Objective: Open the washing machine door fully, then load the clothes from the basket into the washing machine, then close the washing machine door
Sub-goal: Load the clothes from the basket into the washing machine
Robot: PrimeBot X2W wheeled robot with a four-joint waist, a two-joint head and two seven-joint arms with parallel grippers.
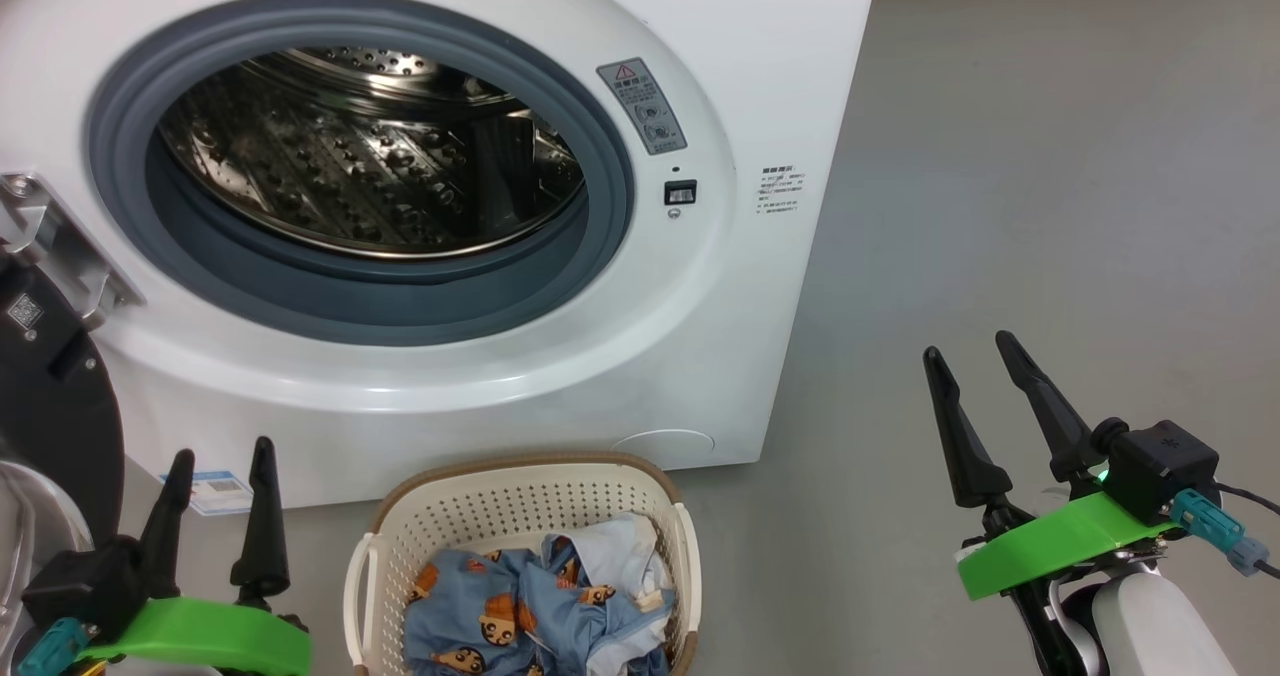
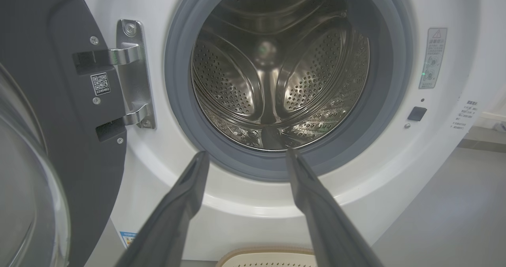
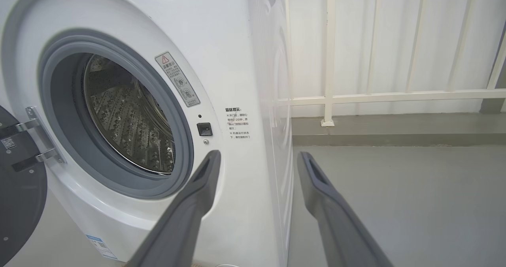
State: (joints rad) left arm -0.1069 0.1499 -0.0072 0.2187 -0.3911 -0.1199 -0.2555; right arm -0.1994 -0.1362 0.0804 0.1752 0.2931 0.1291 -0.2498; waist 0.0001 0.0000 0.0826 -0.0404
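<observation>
Looking down from the head camera, I have the door [image 1: 45, 406] swung out to the left and the drum [image 1: 370, 176] showing bare steel, so I judge the opening step done and loading next. The clothes [image 1: 530, 606] lie bunched in the basket [image 1: 520, 481], which sits on the floor [image 1: 1050, 206] just in front of the machine [image 1: 780, 106], below its mouth.

The left gripper [image 1: 223, 448] hovers just left of the basket, fingers spread and holding nothing. The right gripper [image 1: 967, 346] hangs well off to the right over the floor, likewise spread and empty.

The bundle is soft, light cloth. I expect it to sag and trail, and a loose end could catch on the gasket [image 1: 350, 301]. I'd pinch deep into the highest fold near the middle, where layers overlap, to lift as much as possible at once. How many garments there are I can't tell, since the basket's near end is cut off at the frame edge.
</observation>
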